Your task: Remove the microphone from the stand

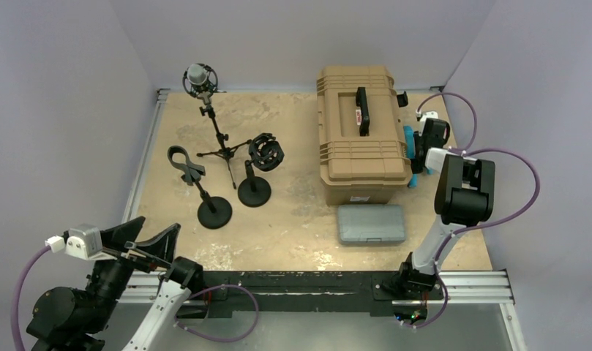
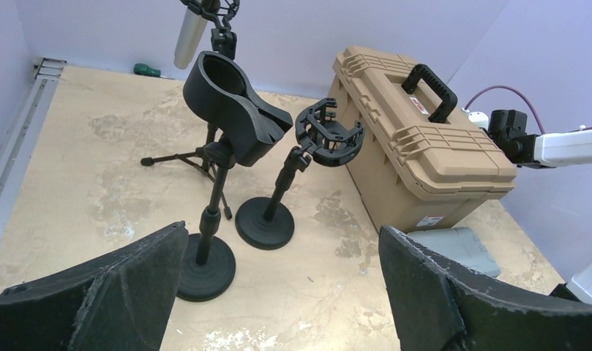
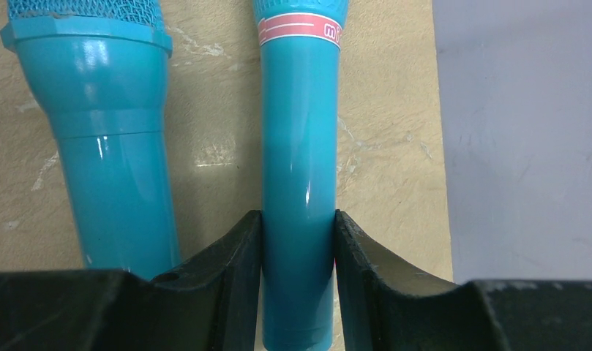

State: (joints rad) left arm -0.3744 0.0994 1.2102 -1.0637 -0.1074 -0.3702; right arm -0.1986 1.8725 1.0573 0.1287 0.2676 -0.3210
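**Right pincer on a turquoise mic; silver mic up in its mount**

Right pincer clamped on slim turquoise microphone with pink band, at 3 o'clock on beige surface, beside tan plastic case. Thicker turquoise microphone alongside. Left pincer apart, empty, 7 o'clock. Silver cylindrical microphone sits in the shock mount on black tripod stand, 11 o'clock. Judgement: grip its barrel mid-body and draw along its axis; a sideways pull likely tips the tripod.

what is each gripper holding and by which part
The right gripper clamps one teal microphone by the lower end of its handle; the left gripper is open, holding nothing.
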